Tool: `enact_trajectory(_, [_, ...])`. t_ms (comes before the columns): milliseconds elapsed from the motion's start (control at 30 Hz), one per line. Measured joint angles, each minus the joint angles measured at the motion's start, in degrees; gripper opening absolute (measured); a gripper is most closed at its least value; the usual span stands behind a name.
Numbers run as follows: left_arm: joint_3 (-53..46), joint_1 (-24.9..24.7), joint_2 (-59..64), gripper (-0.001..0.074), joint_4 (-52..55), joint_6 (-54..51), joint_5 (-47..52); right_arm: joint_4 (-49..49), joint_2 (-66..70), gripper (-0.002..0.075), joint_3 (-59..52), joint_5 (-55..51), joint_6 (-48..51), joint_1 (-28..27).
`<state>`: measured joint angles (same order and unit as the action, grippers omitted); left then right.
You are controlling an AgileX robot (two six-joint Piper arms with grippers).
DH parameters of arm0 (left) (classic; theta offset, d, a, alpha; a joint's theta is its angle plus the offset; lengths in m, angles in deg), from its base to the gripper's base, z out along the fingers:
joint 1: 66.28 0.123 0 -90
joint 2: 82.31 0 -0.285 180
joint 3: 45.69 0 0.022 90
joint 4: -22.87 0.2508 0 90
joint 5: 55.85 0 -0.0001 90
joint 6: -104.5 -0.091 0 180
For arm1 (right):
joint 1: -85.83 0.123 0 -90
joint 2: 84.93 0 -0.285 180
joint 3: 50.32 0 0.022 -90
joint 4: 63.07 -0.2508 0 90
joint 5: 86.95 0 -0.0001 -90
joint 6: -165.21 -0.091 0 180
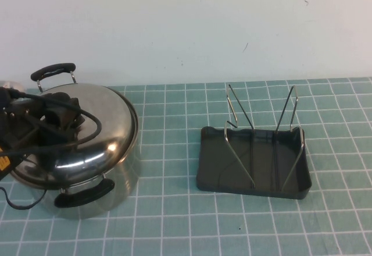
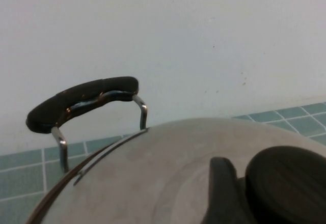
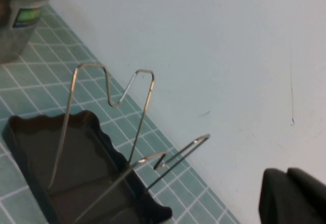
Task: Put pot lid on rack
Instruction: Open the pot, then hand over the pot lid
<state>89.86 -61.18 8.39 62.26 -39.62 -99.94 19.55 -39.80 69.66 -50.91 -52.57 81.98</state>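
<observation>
The shiny domed pot lid [image 1: 102, 131] sits on the steel pot [image 1: 125, 177] at the table's left. My left gripper [image 1: 58, 115] is over the lid's centre. In the left wrist view one finger [image 2: 221, 186] presses against the black knob [image 2: 288, 183] on the lid [image 2: 163, 168]; the other finger is hidden. The dark grey rack [image 1: 256, 166] with upright wire loops stands at the right, empty; it also shows in the right wrist view [image 3: 61, 152]. My right gripper [image 3: 288, 196] is out of the high view; in the right wrist view it hangs above and beyond the rack, fingers together, empty.
The pot has two black handles, one at the back [image 1: 53, 70] and one at the front [image 1: 84, 194]. Green tiled mat [image 1: 174, 221] lies between pot and rack. A white wall [image 1: 186, 29] backs the table. Black cables trail from the left arm.
</observation>
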Motion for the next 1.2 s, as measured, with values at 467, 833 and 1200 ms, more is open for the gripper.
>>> enact_trajectory(467, [0.09,0.0,-0.07,0.0328,-5.58,1.01,-17.43,-7.37,0.0,-0.0001,0.93,8.67,-1.9,0.0])
enact_trajectory(833, [0.09,-2.44,-15.13,0.0328,-12.09,4.27,-20.11,-7.69,0.72,-0.0001,20.51,20.24,-22.97,0.0])
enact_trajectory(1200, [2.09,-8.77,-24.19,0.0328,-15.01,4.41,-20.95,-5.72,11.59,-0.0001,29.63,32.6,-44.17,2.7])
